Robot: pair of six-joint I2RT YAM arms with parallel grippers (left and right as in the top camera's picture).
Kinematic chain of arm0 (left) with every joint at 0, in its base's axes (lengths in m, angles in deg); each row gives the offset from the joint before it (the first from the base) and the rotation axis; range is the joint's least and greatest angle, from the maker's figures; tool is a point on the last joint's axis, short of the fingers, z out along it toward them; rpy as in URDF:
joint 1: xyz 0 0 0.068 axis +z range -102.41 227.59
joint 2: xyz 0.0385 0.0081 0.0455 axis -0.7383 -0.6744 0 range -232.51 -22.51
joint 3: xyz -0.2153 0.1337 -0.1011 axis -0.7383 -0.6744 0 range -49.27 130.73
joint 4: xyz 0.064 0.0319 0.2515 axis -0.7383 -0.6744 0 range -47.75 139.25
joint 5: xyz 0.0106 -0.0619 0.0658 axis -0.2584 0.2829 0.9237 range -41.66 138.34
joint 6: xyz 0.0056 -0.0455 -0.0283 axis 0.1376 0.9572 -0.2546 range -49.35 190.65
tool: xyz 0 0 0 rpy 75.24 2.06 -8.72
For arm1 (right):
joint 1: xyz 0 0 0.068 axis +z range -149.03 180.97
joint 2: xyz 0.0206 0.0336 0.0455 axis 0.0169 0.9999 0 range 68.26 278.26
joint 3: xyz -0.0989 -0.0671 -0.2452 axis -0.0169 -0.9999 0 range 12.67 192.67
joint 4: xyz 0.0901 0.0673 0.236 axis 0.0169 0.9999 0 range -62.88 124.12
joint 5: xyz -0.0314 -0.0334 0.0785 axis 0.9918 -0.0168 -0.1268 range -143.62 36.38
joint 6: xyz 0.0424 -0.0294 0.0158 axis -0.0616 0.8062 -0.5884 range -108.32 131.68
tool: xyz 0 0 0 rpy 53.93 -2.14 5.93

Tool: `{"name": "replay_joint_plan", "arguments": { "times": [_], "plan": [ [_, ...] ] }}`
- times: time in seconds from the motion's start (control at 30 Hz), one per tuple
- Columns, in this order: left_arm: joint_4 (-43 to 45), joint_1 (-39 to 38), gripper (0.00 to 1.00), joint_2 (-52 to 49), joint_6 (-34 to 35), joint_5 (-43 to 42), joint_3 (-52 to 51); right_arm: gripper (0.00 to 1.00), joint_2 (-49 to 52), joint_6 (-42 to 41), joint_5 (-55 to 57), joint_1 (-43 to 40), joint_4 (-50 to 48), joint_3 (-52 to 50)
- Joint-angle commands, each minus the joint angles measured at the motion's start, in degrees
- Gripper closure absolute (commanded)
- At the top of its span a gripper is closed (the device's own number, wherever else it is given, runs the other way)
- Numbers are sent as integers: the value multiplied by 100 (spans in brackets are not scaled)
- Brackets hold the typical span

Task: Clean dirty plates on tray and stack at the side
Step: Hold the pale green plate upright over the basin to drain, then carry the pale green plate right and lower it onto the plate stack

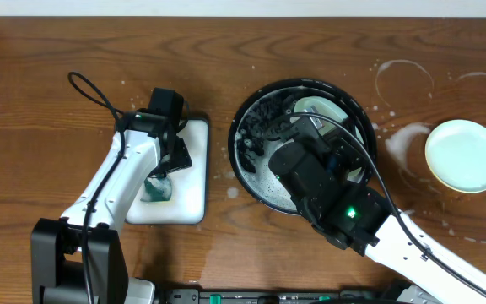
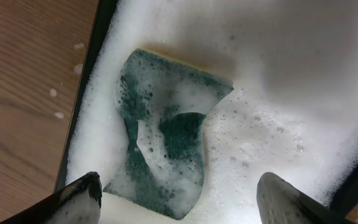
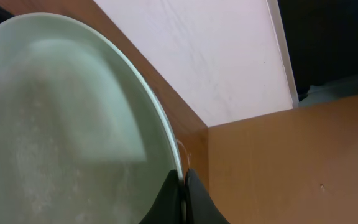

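bench (image 1: 49, 67): brown wood grain, under the tray and everything around it.
right arm (image 1: 353, 211): black and white, reaching in from the near right and covering much of the tray's middle.
left arm (image 1: 116, 181): white, well left of the tray, bent down over the white dish.
tray (image 1: 254, 97): round, black, raised rim, wet and sudsy inside.
white dish (image 1: 194, 181): rectangular, dark-rimmed, just left of the tray and apart from it, filled with foam (image 2: 278, 74).
plate on the side (image 1: 465, 155): pale mint-white, round, flat on the bare bench right of the tray, clear of its rim, face clean.
held plate (image 1: 321, 107): pale mint-white, above the tray toward its far rim, partly hidden under the right arm; lifted.
soapy rings (image 1: 403, 80): whitish, on the bench beyond and right of the tray, with a white smear between the tray and the plate on the side.
sponge (image 2: 160, 137): green, lathered, lying in the white dish, left of the tray.
left hand (image 2: 179, 196): apart, spread wide, low over the sponge, gripping nothing; touching the foam or not, cannot tell.
right hand (image 3: 184, 193): together, clamped on the rim of the held plate (image 3: 61, 124), high above the tray; thin wet film across the plate's face.
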Motion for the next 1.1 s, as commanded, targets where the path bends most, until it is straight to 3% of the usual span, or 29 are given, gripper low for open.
{"name": "replay_joint_plan", "arguments": {
  "times": [0.0,0.7,1.07],
  "plan": [
    [-9,22,18,44,-37,28,26,99,-59,-74,181,-11,0,2],
    [-11,22,18,44,-37,31,26,99,-59,-236,-162,-433,28,0],
    [-9,22,18,44,-37,31,26,99,-57,-1123,-684,-1255,160,0]
  ]
}}
